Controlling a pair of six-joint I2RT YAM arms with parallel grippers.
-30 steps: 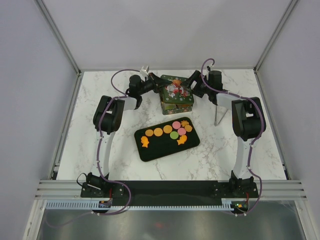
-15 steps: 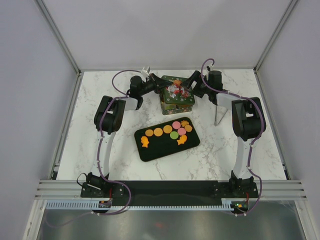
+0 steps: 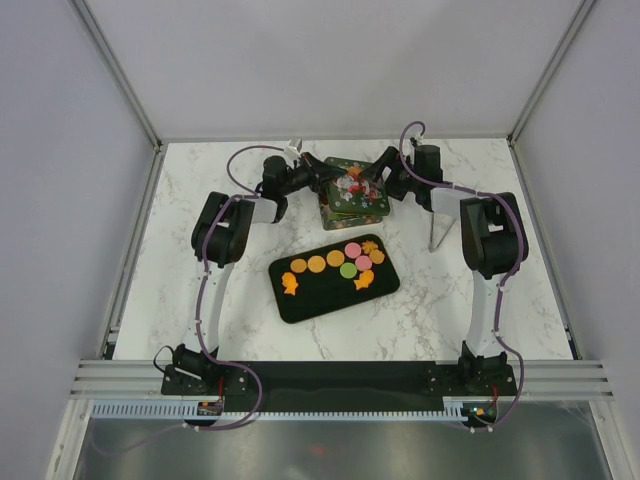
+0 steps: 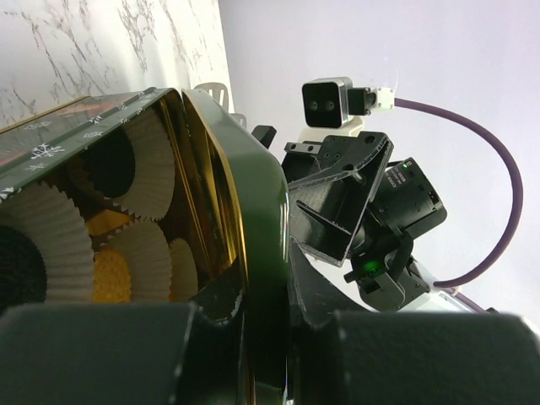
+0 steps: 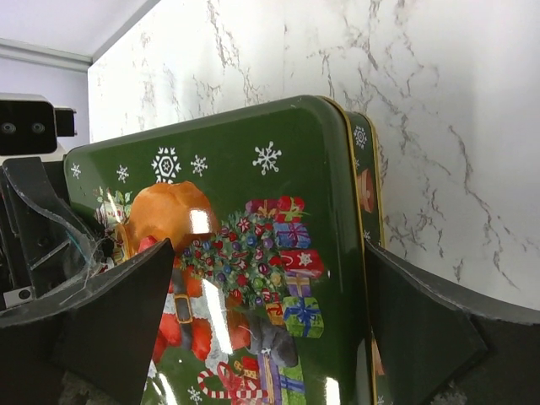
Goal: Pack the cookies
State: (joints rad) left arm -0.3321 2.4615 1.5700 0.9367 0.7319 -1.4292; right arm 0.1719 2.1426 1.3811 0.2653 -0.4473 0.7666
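Marbled table, pale walls: the cookies lie on the black tray at table centre, and the tin stands near the far edge. The left gripper pinches the rim of the tilted lid; the right gripper gapes astride it, contact undetermined. Advise lifting the lid level, clear of the liners.

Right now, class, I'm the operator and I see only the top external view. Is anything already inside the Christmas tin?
Observer: Yes. The left wrist view shows white paper cup liners inside the tin, some holding dark or orange cookies.
Operator: Is the tin lid closed?
Observer: No. It's tilted up off the tin, with its edge pinched in the left gripper.
Operator: And the right gripper?
Observer: Open, spread above the lid's Santa picture.
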